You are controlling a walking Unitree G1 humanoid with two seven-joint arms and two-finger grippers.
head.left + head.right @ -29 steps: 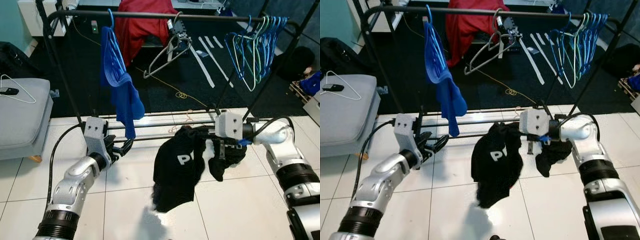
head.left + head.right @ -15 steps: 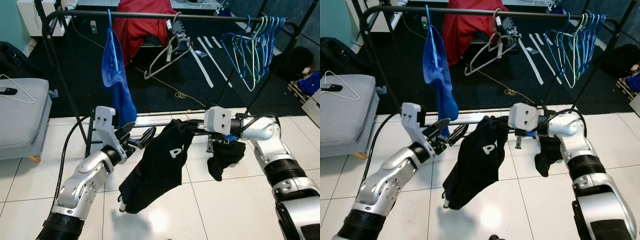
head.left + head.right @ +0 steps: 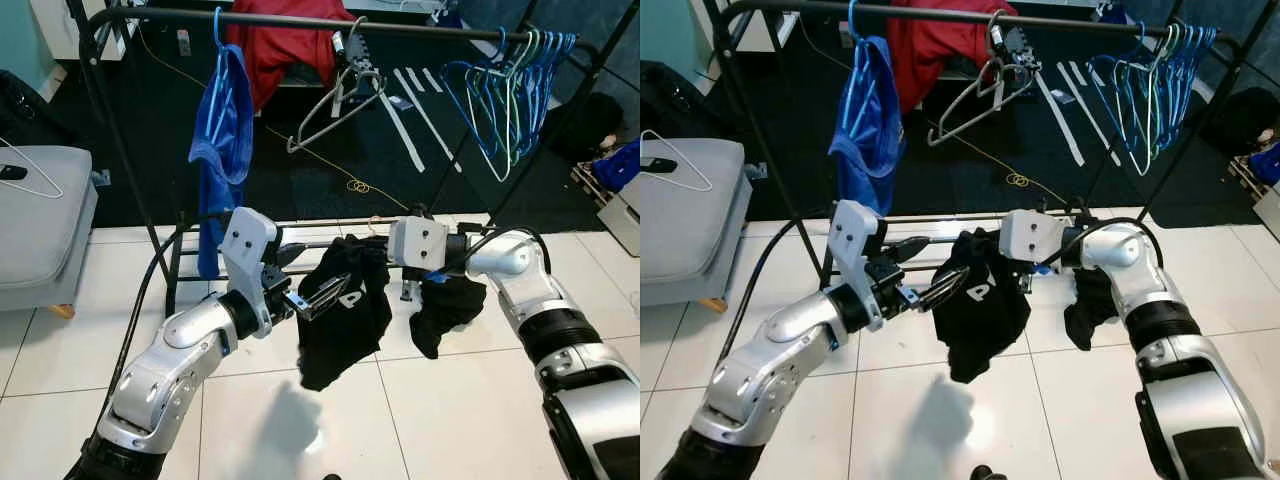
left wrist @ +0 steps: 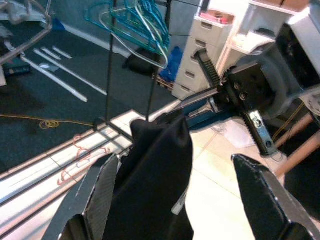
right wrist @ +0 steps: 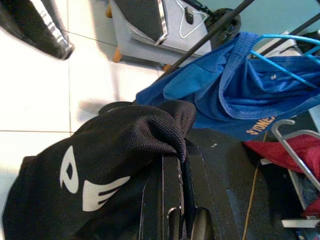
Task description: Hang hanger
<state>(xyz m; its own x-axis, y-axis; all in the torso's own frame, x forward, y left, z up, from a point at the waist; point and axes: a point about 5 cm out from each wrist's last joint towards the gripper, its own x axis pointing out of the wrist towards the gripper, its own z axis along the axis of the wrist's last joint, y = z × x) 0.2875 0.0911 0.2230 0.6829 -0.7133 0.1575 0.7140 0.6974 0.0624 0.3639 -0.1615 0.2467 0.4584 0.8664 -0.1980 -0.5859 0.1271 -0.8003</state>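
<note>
A black garment [image 3: 340,320] with white letters hangs in front of the rack's lower bars. My right gripper [image 3: 378,256] is shut on its top fold, and the cloth drapes over the fingertips [image 5: 172,165]. A bit of blue [image 3: 436,276] shows under the right wrist. My left gripper [image 3: 322,266] is open, and in the left wrist view its two fingers [image 4: 95,200] stand either side of the garment [image 4: 155,190]. The black clothes rail [image 3: 300,22] runs overhead, with a blue garment [image 3: 222,130] on a blue hanger.
On the rail also hang a grey hanger [image 3: 335,100] and several blue and green hangers [image 3: 510,90]. A red cloth [image 3: 280,50] lies behind. A grey seat [image 3: 40,230] with a white hanger [image 3: 30,180] stands at the left. White tiles lie below.
My left arm has swung right from beside the blue garment to the black one, its fingers now astride it. The right gripper has carried the garment a little left.
</note>
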